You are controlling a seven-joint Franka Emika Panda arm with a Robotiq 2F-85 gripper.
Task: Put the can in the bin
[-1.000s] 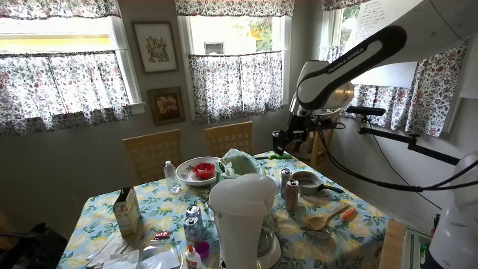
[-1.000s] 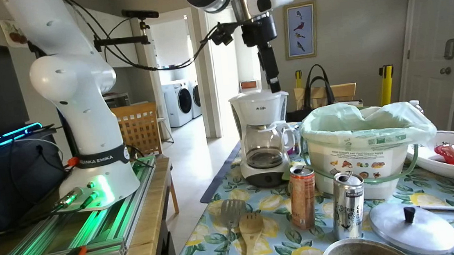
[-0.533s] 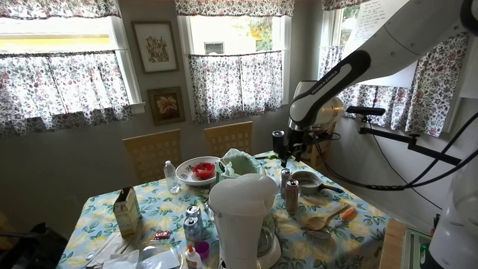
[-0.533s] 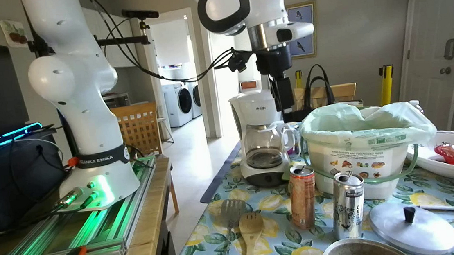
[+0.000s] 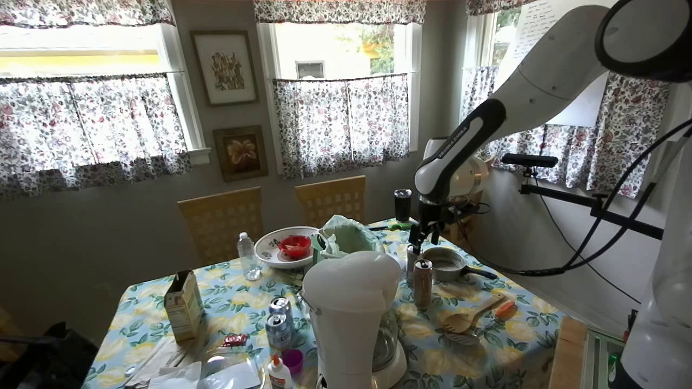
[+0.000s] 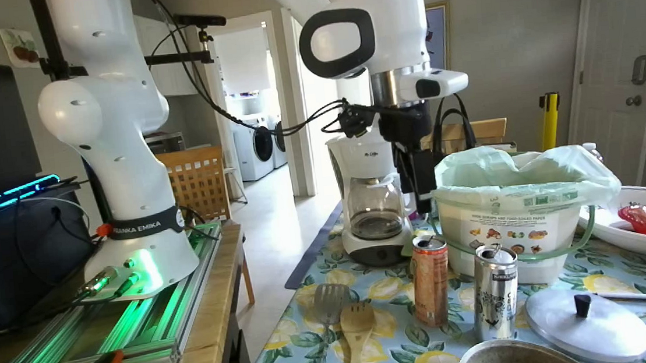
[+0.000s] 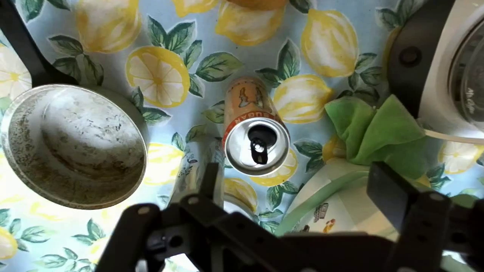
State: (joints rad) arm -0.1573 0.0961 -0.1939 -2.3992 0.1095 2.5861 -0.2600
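One silver drink can: probably light, slick, easily dented; best held gently around its upper sides.
Gripper: spread wide, holding nothing.

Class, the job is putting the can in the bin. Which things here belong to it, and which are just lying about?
For the job:
silver can, probably the one meant
lined white bin
gripper

Just lying about:
orange can
coffee maker
pan
pot lid
wooden utensil
plastic bottle
red bowl
carton
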